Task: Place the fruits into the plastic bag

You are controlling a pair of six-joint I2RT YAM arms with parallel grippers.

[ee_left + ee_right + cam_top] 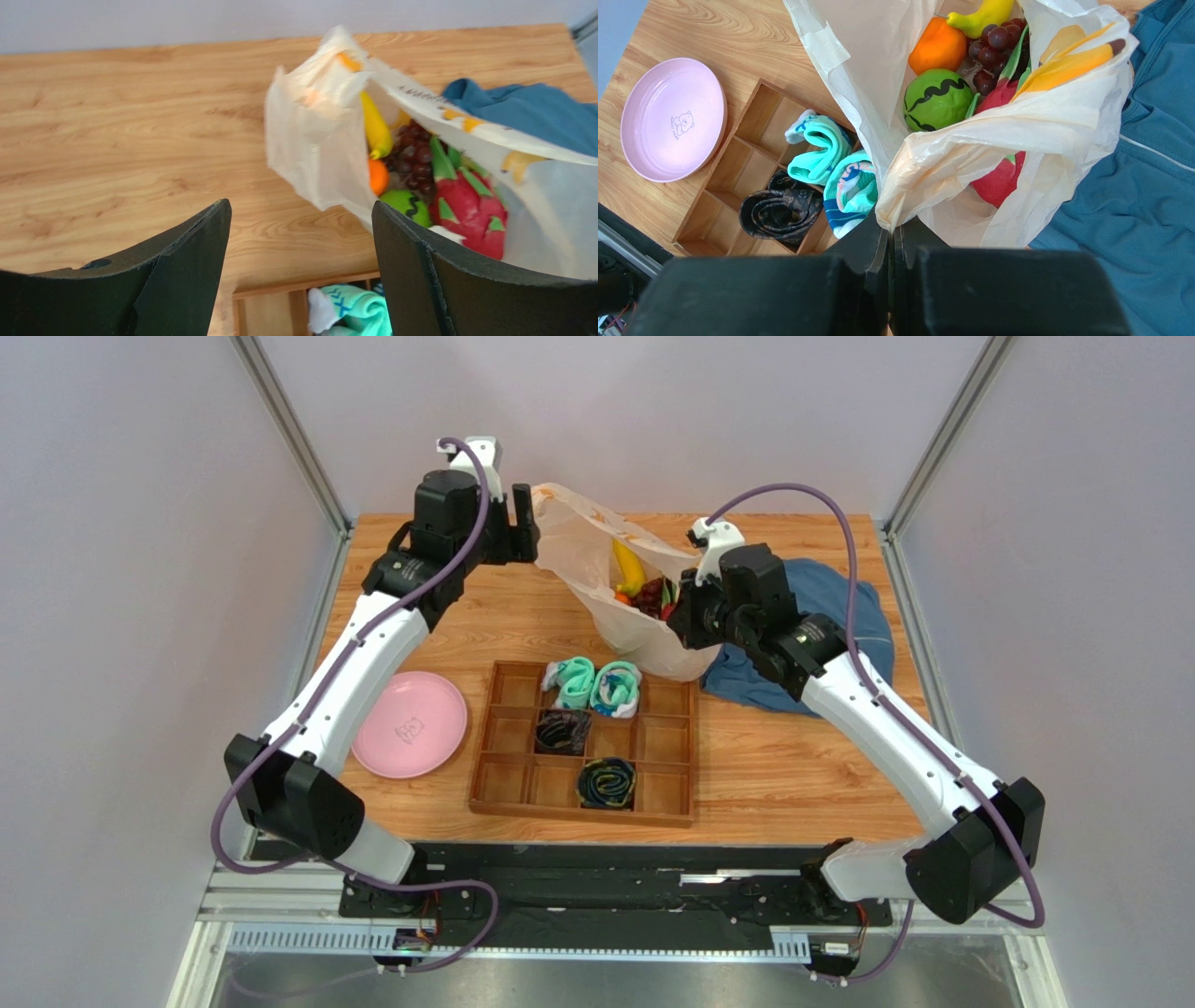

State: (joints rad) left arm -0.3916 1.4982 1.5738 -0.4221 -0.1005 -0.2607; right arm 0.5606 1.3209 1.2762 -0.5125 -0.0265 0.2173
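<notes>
right gripper (892, 241) pinches the near rim of the plastic bag (962, 154); left gripper (300, 206) gapes wide just beside its far flap, seemingly not touching; fruits (936, 98) lie inside.

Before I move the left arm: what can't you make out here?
- Bottom of the bag: every view, buried under the fruits.
- Whether the left gripper touches the bag rim: top view too small, left wrist view gives no depth.
- Lower half of the dragon fruit: right wrist view, veiled by bag film.
- Fingertips of the right gripper: top view, hidden behind its own wrist.
</notes>
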